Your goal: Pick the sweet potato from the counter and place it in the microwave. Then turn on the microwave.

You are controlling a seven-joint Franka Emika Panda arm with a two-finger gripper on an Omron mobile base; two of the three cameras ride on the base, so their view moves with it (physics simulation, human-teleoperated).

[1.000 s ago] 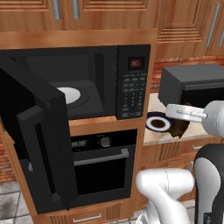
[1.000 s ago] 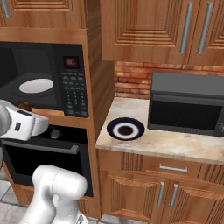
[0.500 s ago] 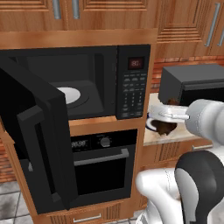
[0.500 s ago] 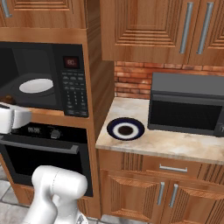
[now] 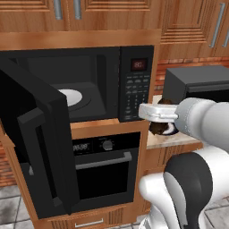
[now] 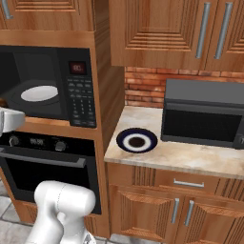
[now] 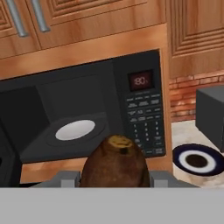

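Observation:
The sweet potato (image 7: pixel 114 161), a dark brown lump, sits between my gripper's (image 7: pixel 113 178) two fingers, which are shut on it. In the left base view the gripper (image 5: pixel 160 122) holds the sweet potato (image 5: pixel 163 129) in the air just right of the microwave's keypad (image 5: pixel 134 91), in front of the counter edge. The microwave (image 7: pixel 87 113) is open, its door (image 5: pixel 40 143) swung out to the left. Its white turntable (image 7: pixel 75 130) lies bare inside, ahead and a little left of the potato. The red display (image 7: pixel 141 80) is lit.
A blue-rimmed plate (image 6: pixel 137 141) lies on the counter (image 6: pixel 190 157) beside a smaller dark grey box appliance (image 6: pixel 205 114). A black oven (image 5: pixel 103 165) with a bar handle sits under the microwave. Wooden cabinets (image 6: pixel 167 33) hang above.
The arm has swung left with the sweet potato, from over the plate towards the microwave's front. The grip on it stays the same.

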